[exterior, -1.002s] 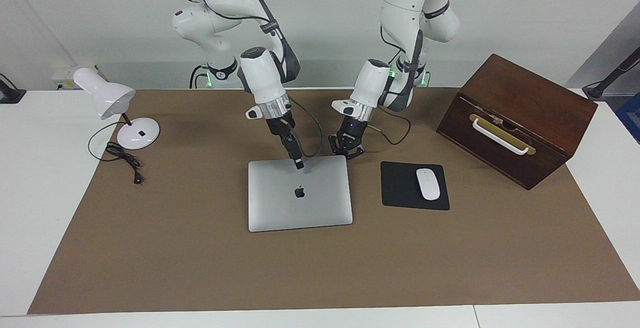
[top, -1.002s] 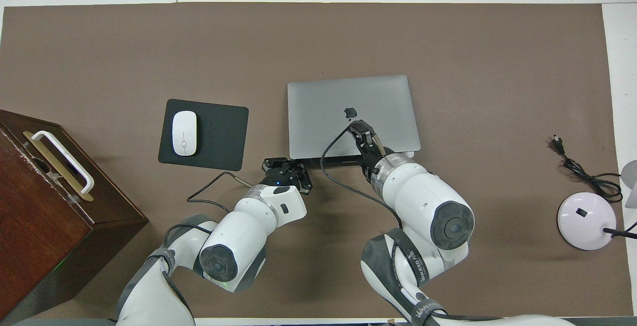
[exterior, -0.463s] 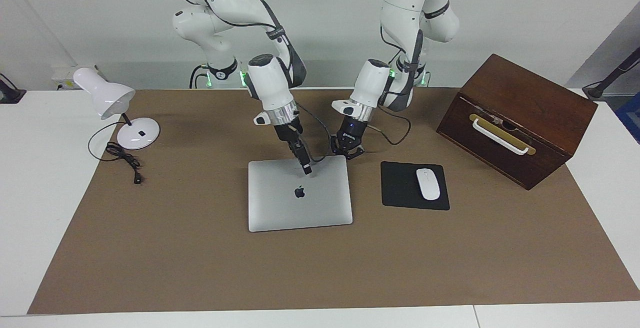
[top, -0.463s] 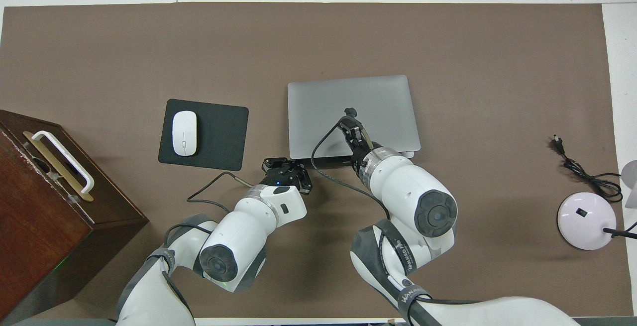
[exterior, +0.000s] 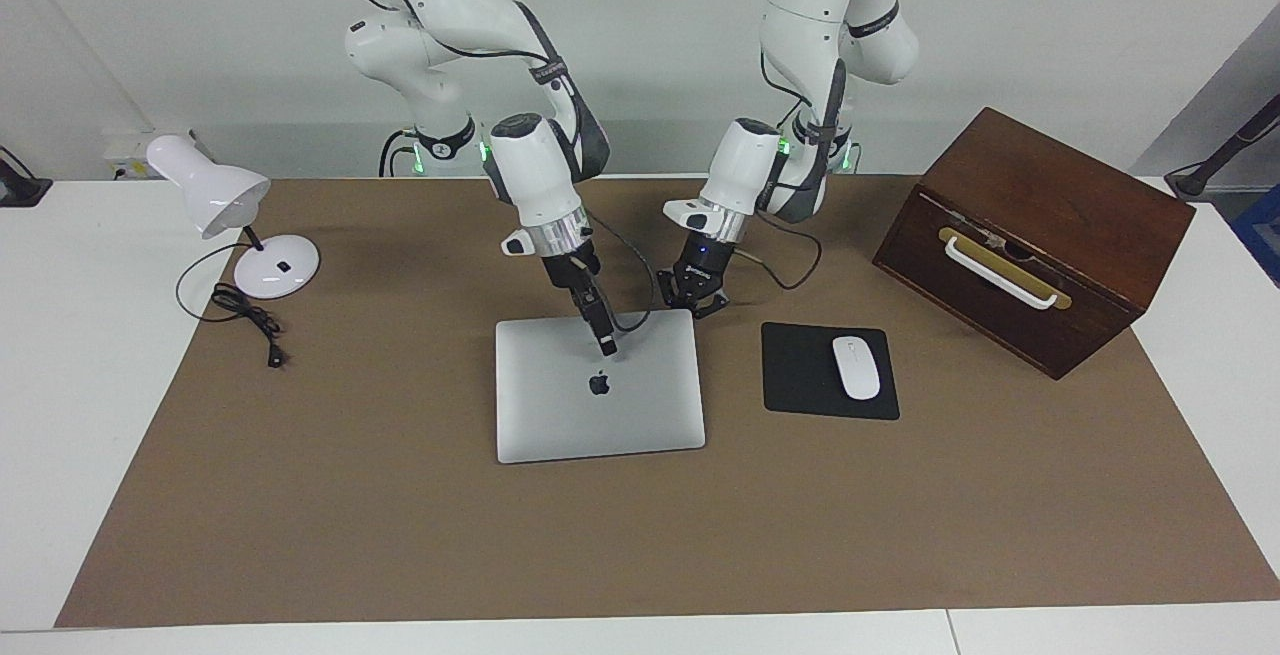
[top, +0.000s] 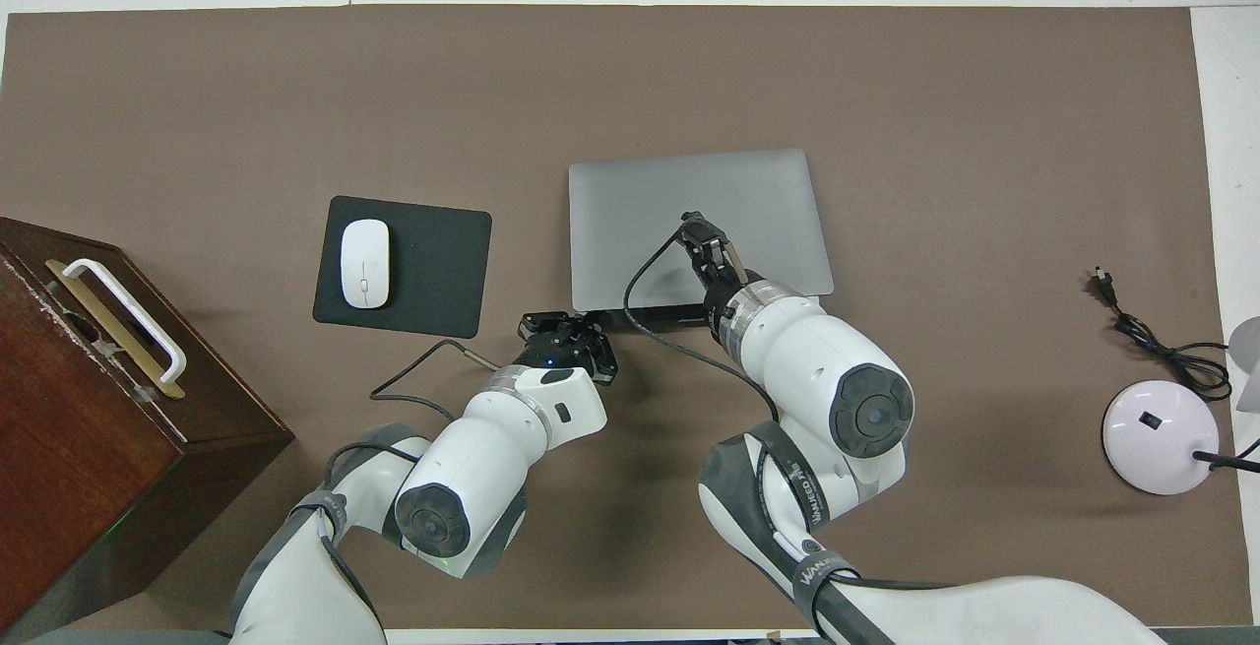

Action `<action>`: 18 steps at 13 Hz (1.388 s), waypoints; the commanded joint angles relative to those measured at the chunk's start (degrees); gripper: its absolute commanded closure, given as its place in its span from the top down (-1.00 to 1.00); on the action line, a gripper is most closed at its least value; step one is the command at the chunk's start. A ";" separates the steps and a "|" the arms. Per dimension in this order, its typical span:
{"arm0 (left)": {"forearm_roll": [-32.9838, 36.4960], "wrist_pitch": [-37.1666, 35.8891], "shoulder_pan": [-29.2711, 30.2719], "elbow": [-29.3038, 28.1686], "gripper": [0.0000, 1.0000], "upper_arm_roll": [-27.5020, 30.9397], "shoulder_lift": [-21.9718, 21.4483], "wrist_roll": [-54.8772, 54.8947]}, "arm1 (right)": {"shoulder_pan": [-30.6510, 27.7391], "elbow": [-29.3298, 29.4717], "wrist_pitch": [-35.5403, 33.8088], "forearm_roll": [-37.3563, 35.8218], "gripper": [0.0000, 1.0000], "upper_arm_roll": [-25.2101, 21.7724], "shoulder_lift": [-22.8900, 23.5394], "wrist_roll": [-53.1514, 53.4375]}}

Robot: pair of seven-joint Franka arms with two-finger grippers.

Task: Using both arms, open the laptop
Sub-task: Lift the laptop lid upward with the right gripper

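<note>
The silver-grey laptop (exterior: pixel 560 405) (top: pixel 650 212) lies on the brown mat, its lid slightly raised on the robot side and its dark apple logo (exterior: pixel 599 383) showing in the facing view. My right gripper (exterior: pixel 606 345) (top: pixel 701 231) points steeply down at the lid just robot-side of the logo, fingertips apart and holding nothing; whether it touches the lid I cannot tell. In the overhead view it covers the logo. My left gripper (exterior: pixel 697 307) (top: pixel 568 330) is low and shut at the laptop's corner nearest the robots, toward the left arm's end of the table, with its links splayed.
A black mouse pad (exterior: pixel 800 385) with a white mouse (exterior: pixel 856 367) lies beside the laptop toward the left arm's end. A brown wooden box (exterior: pixel 1040 225) with a white handle stands past it. A white desk lamp (exterior: pixel 240 225) and its cable (exterior: pixel 250 320) sit at the right arm's end.
My right gripper has slid a little from the lid's robot-side edge toward the logo, and its wrist has swung. The left arm and the laptop have not moved.
</note>
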 commanded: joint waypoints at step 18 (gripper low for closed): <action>-0.08 0.87 -0.69 2.41 -1.00 0.51 3.61 0.20 | -4.15 16.42 -16.03 -0.07 0.85 0.47 4.85 -7.64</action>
